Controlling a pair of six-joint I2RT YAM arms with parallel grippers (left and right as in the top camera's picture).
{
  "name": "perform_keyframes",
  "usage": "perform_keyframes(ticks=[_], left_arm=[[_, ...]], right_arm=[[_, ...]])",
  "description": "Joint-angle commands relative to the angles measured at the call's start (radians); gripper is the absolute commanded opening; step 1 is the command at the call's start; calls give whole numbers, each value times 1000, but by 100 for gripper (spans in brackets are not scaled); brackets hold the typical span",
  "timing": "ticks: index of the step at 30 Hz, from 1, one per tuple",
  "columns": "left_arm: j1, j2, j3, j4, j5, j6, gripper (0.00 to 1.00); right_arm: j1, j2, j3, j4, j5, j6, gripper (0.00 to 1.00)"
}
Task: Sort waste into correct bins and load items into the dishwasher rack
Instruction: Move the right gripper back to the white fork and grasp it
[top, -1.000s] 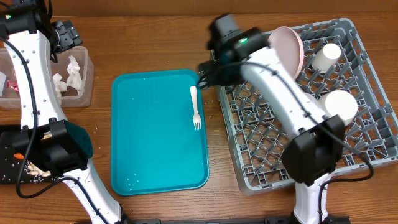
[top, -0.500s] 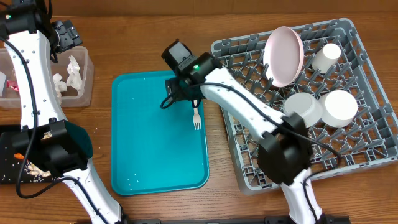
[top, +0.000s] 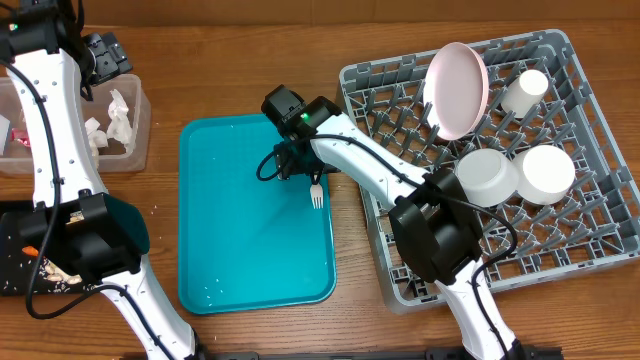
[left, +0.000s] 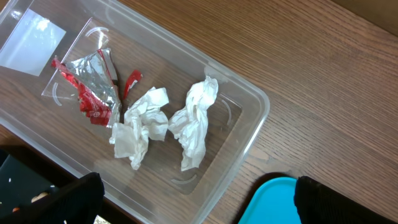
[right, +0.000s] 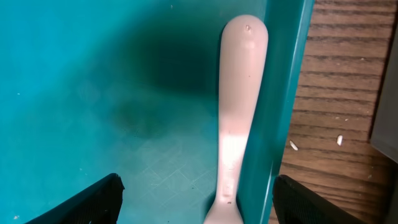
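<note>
Below the spread right gripper (right: 198, 194), white fork (right: 240, 87), on teal tray (right: 93, 106)

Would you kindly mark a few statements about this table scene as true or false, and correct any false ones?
1. The white plastic fork lies on the teal tray, along the tray's edge nearest the rack. True.
2. The round white-pink plate lies flat on the teal tray. False: it stands on edge in the grey plastic grid rack.
3. The crumpled silver-and-red foil wrapper sits in the clear plastic tub together with crumpled white paper napkins. True.
4. The right hand is shut on the fork. False: it is open, with one finger on either side of the fork's handle.
</note>
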Motion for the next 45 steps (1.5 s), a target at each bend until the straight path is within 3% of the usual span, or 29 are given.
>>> perform_keyframes(ticks=[1,36,42,45], left_arm=[[-1,-18,10,0,-16,-16,100],[-4,-18,10,0,-16,-16,100],[-4,-18,10,0,-16,-16,100],[-4,-18,10,0,-16,-16,100]], right_arm=[[3,-6,4,5,10,13,80],[47,48,-53,59,-36,42,80],[62,48,-53,58,-59,42,54],[76,48,-53,61,-58,42,47]])
